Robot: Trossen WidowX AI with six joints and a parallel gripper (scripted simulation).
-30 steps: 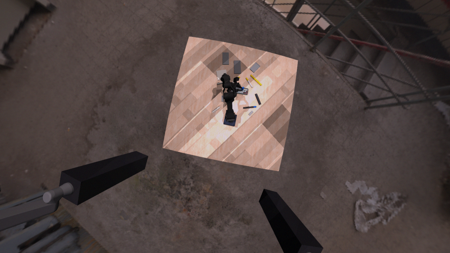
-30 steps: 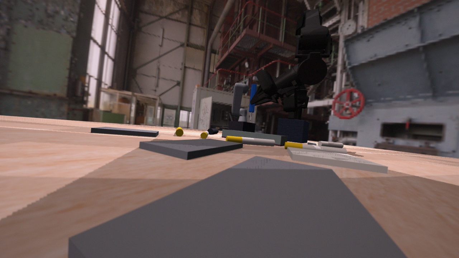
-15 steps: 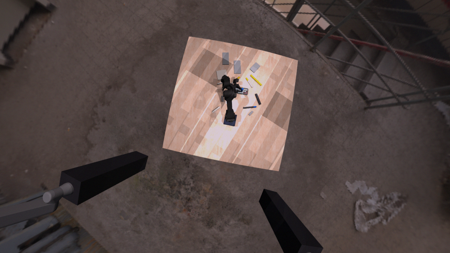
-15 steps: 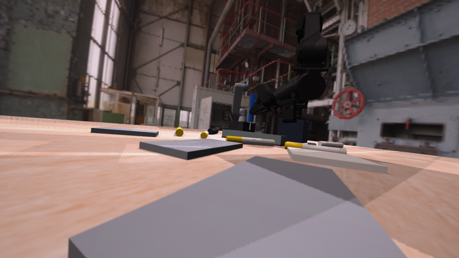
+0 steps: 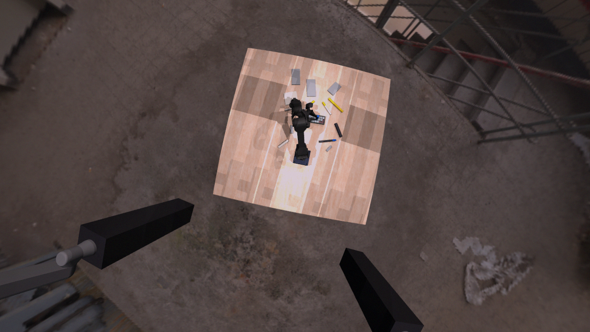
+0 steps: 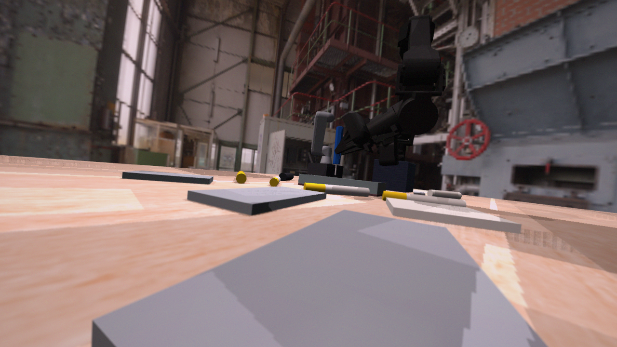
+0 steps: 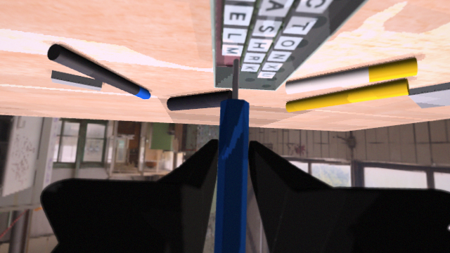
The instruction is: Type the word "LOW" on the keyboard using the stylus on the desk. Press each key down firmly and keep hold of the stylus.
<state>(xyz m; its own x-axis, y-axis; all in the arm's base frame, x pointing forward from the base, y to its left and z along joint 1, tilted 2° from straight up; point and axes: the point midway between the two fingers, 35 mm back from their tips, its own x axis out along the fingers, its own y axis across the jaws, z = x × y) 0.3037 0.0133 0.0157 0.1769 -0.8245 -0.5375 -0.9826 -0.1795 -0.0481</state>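
Note:
My gripper (image 6: pixel 338 150) (image 7: pixel 233 147) is shut on the blue stylus (image 6: pixel 338 134) (image 7: pixel 232 119), which stands nearly upright in the exterior view. The keyboard (image 5: pixel 321 120) (image 6: pixel 376 188) (image 7: pixel 223 80) is a grey-green board with white letter keys. In the wrist view, the thin grey stylus tip shows over its near end, beside the M key (image 7: pixel 230 50). Whether the tip touches the board I cannot tell. The L key (image 7: pixel 234 35) and the O key (image 7: pixel 286 43) show farther up. I cannot see a W key; part of the keyboard is out of the wrist view.
A yellow rod (image 5: pixel 335 104) (image 7: pixel 351 96) and a white and yellow pen (image 5: pixel 326 108) (image 7: pixel 327 80) lie beside the keyboard. A black cylinder (image 5: pixel 338 130) (image 7: pixel 197 101) and a blue-tipped black pen (image 5: pixel 326 141) (image 7: pixel 102 74) lie on its other side. Several flat slabs lie farther off.

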